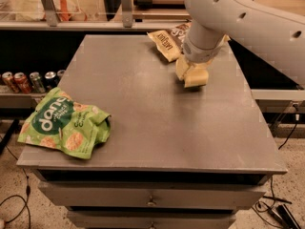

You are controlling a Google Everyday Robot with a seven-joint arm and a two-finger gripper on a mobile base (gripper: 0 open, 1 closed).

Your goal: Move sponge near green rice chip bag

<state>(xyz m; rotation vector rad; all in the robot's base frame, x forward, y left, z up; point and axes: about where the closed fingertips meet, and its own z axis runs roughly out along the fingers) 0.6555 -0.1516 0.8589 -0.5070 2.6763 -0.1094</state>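
Observation:
The pale yellow sponge is just above the grey table at the back right. My gripper is tilted down and closed on it, at the end of the white arm, and the wrist hides much of the sponge. The green rice chip bag lies crumpled at the table's front left corner, far from the sponge and the gripper.
A brown-and-cream snack bag lies just behind the sponge at the table's back edge. Soda cans stand on a lower shelf to the left. Drawers sit under the table front. Cables lie on the floor.

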